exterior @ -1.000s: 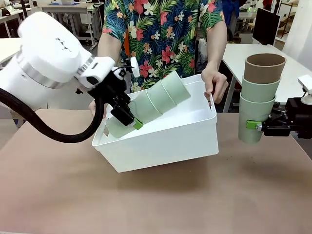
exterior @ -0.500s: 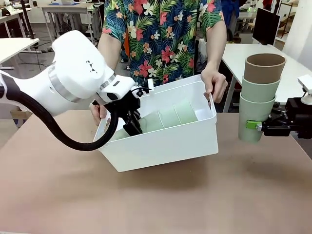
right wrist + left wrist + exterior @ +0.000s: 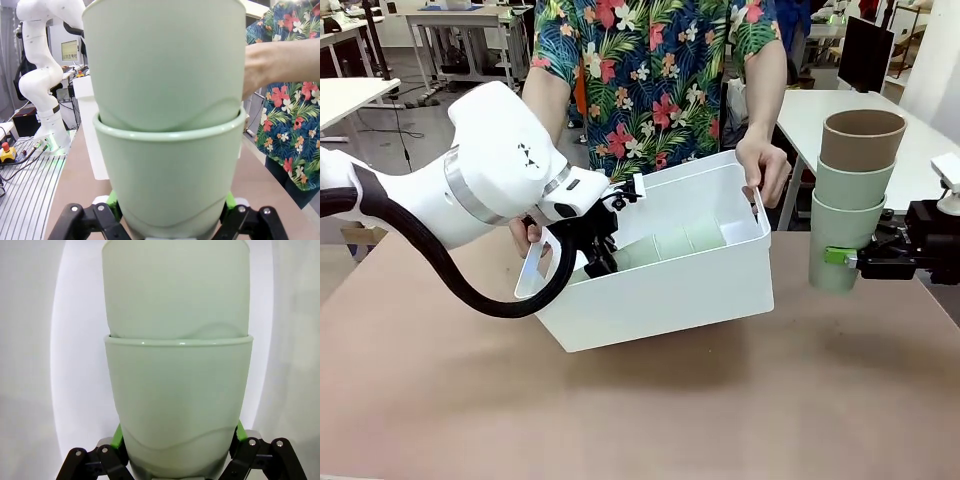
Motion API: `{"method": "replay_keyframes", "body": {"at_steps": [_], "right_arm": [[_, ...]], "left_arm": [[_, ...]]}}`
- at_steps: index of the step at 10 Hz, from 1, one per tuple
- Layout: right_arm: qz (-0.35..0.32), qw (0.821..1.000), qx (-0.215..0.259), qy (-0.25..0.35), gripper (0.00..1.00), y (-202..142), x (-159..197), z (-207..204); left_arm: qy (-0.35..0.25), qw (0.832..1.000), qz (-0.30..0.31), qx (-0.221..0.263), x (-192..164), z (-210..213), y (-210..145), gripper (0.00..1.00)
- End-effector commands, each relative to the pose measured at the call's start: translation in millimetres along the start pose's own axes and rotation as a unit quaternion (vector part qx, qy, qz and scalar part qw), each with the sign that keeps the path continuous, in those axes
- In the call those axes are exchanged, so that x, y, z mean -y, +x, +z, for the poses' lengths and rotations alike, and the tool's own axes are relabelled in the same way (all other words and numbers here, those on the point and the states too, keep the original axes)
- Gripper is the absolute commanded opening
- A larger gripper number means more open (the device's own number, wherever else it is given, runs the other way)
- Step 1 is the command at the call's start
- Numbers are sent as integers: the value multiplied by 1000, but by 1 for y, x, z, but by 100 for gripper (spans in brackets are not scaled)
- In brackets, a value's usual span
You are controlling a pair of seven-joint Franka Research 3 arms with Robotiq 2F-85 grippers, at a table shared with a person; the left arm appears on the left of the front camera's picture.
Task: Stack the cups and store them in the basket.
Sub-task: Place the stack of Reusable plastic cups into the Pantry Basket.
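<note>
Reaching into the white basket (image 3: 670, 295), the left gripper (image 3: 599, 262) is clenched on the base end of a stack of 3 nested pale green cups (image 3: 672, 243). This stack lies on its side inside the basket, base toward the left end and open mouths toward the right end. In the left wrist view the green pads (image 3: 119, 436) press both sides of the lowest cup (image 3: 177, 415).

The basket is held above the brown table (image 3: 620, 410), tipped with its open top leaning toward the near side. A person at the far side holds it, 1 hand (image 3: 767, 168) on the right end's rim and the other hand (image 3: 524, 236) at the left end.

At the far right, well apart from the basket, the right gripper (image 3: 833, 258) grasps the bottom cup of an upright stack of 3 (image 3: 850, 205), 2 green with a brown cup (image 3: 862, 140) on top, raised off the table.
</note>
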State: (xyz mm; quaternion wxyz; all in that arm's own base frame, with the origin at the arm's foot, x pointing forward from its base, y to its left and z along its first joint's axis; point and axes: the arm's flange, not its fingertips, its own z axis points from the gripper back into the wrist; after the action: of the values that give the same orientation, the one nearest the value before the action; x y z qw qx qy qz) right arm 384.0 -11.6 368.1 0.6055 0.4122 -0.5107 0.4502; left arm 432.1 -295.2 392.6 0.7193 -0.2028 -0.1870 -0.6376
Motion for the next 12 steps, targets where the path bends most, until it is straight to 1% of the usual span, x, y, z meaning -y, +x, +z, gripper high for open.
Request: {"method": "replay_keyframes", "body": {"at_steps": [1, 3, 4, 7, 10, 12], "right_arm": [[5, 1000, 0, 0, 85, 4, 0, 0], [5, 1000, 0, 0, 85, 4, 0, 0], [5, 1000, 0, 0, 85, 4, 0, 0], [5, 1000, 0, 0, 85, 4, 0, 0], [5, 1000, 0, 0, 85, 4, 0, 0], [5, 1000, 0, 0, 85, 4, 0, 0]], "left_arm": [[15, 1000, 2, 7, -2, -2, 8, 87], [19, 1000, 1, 12, -2, -6, 8, 87], [19, 1000, -4, 15, -2, -7, 9, 100], [13, 1000, -6, 28, -1, 8, 9, 100], [3, 999, -6, 47, 3, 54, 0, 100], [-6, 997, -10, 79, 8, 106, -16, 100]]}}
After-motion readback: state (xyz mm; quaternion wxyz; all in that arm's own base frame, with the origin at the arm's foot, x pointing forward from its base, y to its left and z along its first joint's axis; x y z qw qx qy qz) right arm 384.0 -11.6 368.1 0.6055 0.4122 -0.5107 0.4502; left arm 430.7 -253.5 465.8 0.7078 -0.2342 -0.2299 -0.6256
